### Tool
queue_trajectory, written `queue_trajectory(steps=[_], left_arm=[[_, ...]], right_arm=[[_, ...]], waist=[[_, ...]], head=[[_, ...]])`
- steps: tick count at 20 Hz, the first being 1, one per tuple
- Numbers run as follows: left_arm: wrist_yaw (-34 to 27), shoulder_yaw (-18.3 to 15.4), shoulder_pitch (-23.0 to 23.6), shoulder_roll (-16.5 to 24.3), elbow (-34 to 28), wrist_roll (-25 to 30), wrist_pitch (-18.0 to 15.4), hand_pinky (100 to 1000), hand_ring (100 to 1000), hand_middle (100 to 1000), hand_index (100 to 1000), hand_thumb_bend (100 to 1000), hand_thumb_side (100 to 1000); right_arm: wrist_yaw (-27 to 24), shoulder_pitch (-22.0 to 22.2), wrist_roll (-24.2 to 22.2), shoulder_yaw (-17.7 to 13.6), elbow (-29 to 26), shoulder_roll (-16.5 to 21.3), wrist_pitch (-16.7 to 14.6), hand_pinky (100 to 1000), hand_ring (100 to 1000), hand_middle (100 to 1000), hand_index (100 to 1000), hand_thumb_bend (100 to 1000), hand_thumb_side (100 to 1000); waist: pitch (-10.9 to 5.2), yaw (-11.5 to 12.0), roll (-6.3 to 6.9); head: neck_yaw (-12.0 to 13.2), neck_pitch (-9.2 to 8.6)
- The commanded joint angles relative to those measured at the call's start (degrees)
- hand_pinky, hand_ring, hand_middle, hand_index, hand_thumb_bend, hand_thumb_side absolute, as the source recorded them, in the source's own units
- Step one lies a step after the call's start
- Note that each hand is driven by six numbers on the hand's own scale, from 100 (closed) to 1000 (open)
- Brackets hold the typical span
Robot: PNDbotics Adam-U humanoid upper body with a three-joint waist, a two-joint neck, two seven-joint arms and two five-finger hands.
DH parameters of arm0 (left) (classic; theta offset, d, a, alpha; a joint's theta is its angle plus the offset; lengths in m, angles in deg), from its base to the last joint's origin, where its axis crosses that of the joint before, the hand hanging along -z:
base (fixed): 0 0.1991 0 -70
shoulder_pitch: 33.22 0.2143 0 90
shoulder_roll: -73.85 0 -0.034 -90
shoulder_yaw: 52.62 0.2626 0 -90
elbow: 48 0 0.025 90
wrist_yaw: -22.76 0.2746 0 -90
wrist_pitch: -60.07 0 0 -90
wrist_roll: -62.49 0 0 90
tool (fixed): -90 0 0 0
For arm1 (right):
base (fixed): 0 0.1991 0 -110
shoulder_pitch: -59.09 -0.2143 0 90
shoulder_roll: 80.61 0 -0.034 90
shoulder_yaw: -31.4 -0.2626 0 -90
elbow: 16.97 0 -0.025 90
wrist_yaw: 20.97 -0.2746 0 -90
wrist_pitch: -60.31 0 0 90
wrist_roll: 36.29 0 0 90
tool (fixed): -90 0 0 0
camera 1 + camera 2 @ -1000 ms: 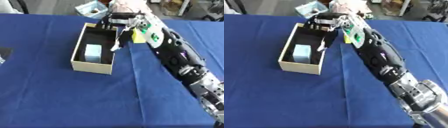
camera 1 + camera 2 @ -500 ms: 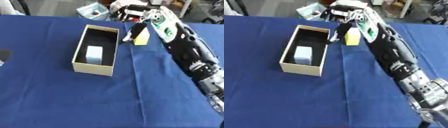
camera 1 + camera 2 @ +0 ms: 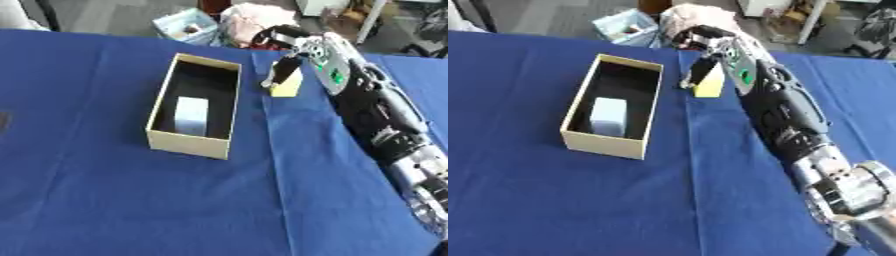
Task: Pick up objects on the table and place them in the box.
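One small pale-yellow block (image 3: 287, 86) lies on the blue-clothed surface (image 3: 114, 200), just beside the open tan cardboard box (image 3: 187, 145) at about three o'clock from its far end. The robot's right hand (image 3: 282, 40) hangs over the block with its dark fingers (image 3: 278, 76) spread open; they have not yet closed round it. Only a sliver of the left hand shows, at the left edge of the left eye view.

The likeliest trouble, as I judge it, is a poor hold: the fingers are still open and may meet the block on one side only, so a lift could tip it over or push it away toward three o'clock instead of raising it. A second risk is the box's three o'clock wall, which stands between block and interior; a low carry toward nine o'clock could knock the rim and shift the box on the cloth, which has a crease running right beside it.

Inside the box a pale blue-white rectangular block (image 3: 192, 116) already rests toward the six o'clock end, leaving the far half free. Beyond the surface at twelve o'clock sit a light-blue container (image 3: 186, 26) and a pinkish bundle (image 3: 252, 17), well apart from the work.
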Motion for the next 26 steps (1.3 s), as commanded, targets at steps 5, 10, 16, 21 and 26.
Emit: queue_trajectory(steps=[5,10,16,21,26], left_arm=[[0.07,-0.42,-1.02,1.62,-1.14,-0.13,-0.07,557,553,597,802,632,390],[0.08,-0.49,-0.97,1.65,-1.13,-0.2,-0.09,557,552,597,802,631,390],[0.08,-0.5,-1.0,1.61,-1.22,-0.18,-0.13,558,552,597,802,631,391],[0.06,-0.54,-0.99,1.59,-1.38,-0.18,-0.16,559,552,597,802,630,391],[0.06,-0.58,-0.99,1.53,-1.52,-0.17,-0.15,559,552,597,802,629,392]], right_arm=[[2.36,-1.14,3.96,-3.3,3.23,3.44,2.49,810,871,866,923,594,172],[2.19,-0.69,6.59,-4.37,4.68,4.26,3.87,800,862,856,917,584,173],[1.95,-0.04,8.12,-4.84,6.28,4.18,5.0,787,846,838,909,573,166],[1.59,0.68,9.48,-5.18,7.29,4.07,5.86,769,817,788,888,563,157],[1.54,1.24,11.15,-5.14,7.23,3.82,5.99,742,771,657,820,541,132]], waist=[[-0.57,0.15,-0.12],[-0.49,0.24,-0.18],[-0.35,0.49,0.31],[-0.01,0.94,1.1],[0.32,0.99,2.0]], head=[[-0.64,-1.17],[-0.88,-1.43],[-1.03,-1.62],[-0.96,-1.64],[-0.91,-1.2]])
